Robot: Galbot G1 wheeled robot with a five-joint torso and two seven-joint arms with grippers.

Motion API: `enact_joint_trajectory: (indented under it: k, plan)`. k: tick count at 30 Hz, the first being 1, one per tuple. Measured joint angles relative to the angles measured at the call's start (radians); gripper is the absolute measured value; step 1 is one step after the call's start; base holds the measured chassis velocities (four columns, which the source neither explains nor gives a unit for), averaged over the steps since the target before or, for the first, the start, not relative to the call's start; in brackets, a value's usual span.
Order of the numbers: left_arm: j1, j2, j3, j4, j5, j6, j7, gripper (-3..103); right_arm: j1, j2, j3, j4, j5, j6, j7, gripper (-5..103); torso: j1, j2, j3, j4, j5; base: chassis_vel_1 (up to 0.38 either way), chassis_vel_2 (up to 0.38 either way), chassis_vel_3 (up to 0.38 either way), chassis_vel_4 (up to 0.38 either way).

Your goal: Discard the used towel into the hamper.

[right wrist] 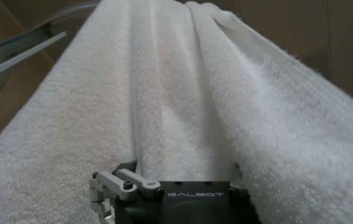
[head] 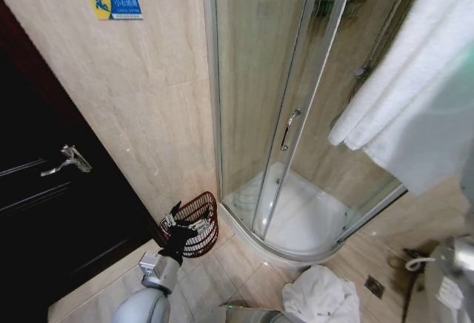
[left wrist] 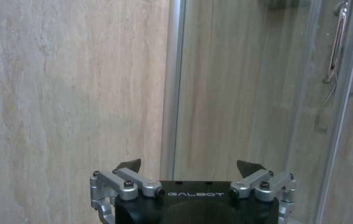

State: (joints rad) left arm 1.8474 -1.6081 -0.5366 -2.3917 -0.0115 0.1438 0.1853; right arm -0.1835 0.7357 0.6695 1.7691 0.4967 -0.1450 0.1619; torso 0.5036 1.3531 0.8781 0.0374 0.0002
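Towel (head: pixel 415 93), white and thick, hangs in folds across the upper right of the head view, and in the right wrist view the right gripper (right wrist: pixel 186 168) is pushed into its folds, fingers open, not closed on it. Hamper (head: pixel 198 219), dark reddish-brown wire, sits at lower centre-left against the tiled wall beside the shower enclosure (head: pixel 296 115), its inside mostly hidden. Left gripper (head: pixel 175 218) hovers well above it, fingers spread and empty.
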Motion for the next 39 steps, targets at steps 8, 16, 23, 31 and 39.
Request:
enact_joint_trajectory:
  k: [8,16,23,31,39]
  plan:
    - [0.000,0.000,0.000,0.000,0.000,0.000,0.000,100,0.019,-0.006,-0.065,0.005,0.182,-0.061,0.010,100,0.000,0.000,0.000,0.0006,-0.0003,0.000,0.000,0.000,0.000]
    - [0.000,0.000,0.000,0.000,0.000,0.000,0.000,100,0.052,-0.007,-0.114,0.009,0.253,-0.073,-0.003,77,0.000,0.000,0.000,0.0004,-0.0002,0.000,0.000,0.000,0.000]
    - [0.000,0.000,0.000,0.000,0.000,0.000,0.000,100,0.031,-0.015,-0.102,0.048,0.277,-0.074,-0.002,61,0.000,0.000,0.000,0.0003,-0.0002,0.000,0.000,0.000,0.000]
    - [0.000,0.000,0.000,0.000,0.000,0.000,0.000,100,-0.030,-0.033,-0.057,0.100,0.299,-0.068,0.003,37,0.000,0.000,0.000,0.0003,-0.0002,0.000,0.000,0.000,0.000]
    - [0.000,0.000,0.000,0.000,0.000,0.000,0.000,100,-0.052,-0.049,-0.042,0.112,0.313,-0.051,-0.002,18,0.000,0.000,0.000,0.0003,-0.0002,0.000,0.000,0.000,0.000]
